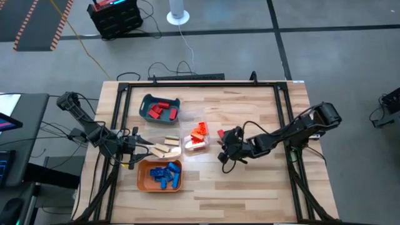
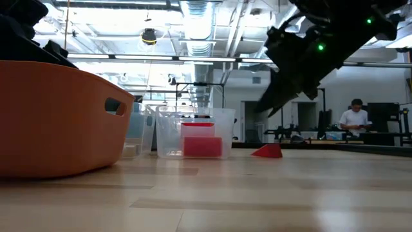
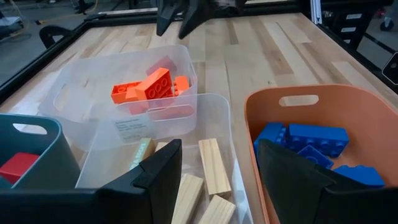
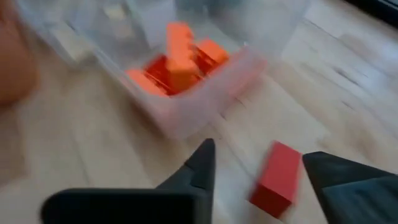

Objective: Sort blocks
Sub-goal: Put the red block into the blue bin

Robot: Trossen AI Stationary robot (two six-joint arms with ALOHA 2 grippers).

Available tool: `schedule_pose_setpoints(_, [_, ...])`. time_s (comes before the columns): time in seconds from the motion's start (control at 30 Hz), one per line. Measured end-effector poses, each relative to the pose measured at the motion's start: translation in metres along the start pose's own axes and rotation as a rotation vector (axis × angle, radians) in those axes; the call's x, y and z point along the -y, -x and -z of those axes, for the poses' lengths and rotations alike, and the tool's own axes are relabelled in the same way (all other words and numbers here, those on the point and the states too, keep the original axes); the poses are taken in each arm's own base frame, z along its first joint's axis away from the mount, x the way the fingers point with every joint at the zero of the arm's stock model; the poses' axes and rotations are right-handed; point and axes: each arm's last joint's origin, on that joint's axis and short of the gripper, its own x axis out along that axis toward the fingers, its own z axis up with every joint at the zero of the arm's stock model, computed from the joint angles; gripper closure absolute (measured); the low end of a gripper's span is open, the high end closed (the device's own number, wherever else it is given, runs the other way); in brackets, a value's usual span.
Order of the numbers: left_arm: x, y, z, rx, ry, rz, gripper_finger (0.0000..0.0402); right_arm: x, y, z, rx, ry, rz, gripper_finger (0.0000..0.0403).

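Note:
One red block (image 4: 277, 179) lies on the bare wood just right of the clear tray (image 1: 197, 139) that holds orange blocks (image 4: 180, 59). In the low view this red block (image 2: 267, 151) sits tilted on the table. My right gripper (image 4: 258, 150) hangs open above it and touches nothing. My left gripper (image 3: 221, 149) is open and empty over the clear tray of tan blocks (image 3: 211, 168). A teal tray (image 1: 160, 107) holds red blocks. An orange tray (image 1: 161, 175) holds blue blocks (image 3: 308, 140).
The trays stand in a cluster left of the table's middle. Bare wood lies to the right of and in front of my right gripper (image 1: 224, 149). Black frame rails (image 1: 282, 106) run along the table's edges. A person (image 2: 353, 119) stands far off in the room behind.

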Motion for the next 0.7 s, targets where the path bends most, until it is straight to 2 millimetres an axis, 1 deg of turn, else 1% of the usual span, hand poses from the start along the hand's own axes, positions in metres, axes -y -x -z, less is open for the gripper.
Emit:
schedule_pose_setpoints(0.17, [0.000,0.000,0.001,-0.005,-0.002,-0.001,0.0198,-0.012,0.004,-0.008,0.083,-0.093,-0.101,0.0276])
schedule_pose_setpoints(0.23, [0.000,0.000,0.002,-0.013,-0.011,-0.003,0.0198,-0.017,0.007,-0.011,0.095,-0.099,-0.154,0.0252])
schedule_pose_setpoints(0.3, [-0.001,0.000,0.001,-0.008,-0.040,-0.014,0.0198,-0.025,0.010,-0.020,0.108,-0.121,-0.230,0.0232])
schedule_pose_setpoints(0.37, [-0.001,-0.001,-0.001,0.013,-0.124,-0.061,0.0198,-0.032,0.014,-0.035,0.145,-0.184,-0.299,0.0217])
schedule_pose_setpoints(0.5, [0.000,-0.006,-0.008,0.072,-0.259,-0.127,0.0198,-0.042,0.018,-0.064,0.247,-0.287,-0.463,0.0202])
schedule_pose_setpoints(0.6, [0.003,-0.009,-0.018,0.148,-0.245,-0.121,0.0198,-0.052,0.021,-0.085,0.333,-0.327,-0.616,0.0202])
schedule_pose_setpoints(0.7, [0.008,-0.011,-0.029,0.222,-0.307,-0.128,0.0198,-0.061,0.017,-0.094,0.357,-0.324,-0.667,0.0207])
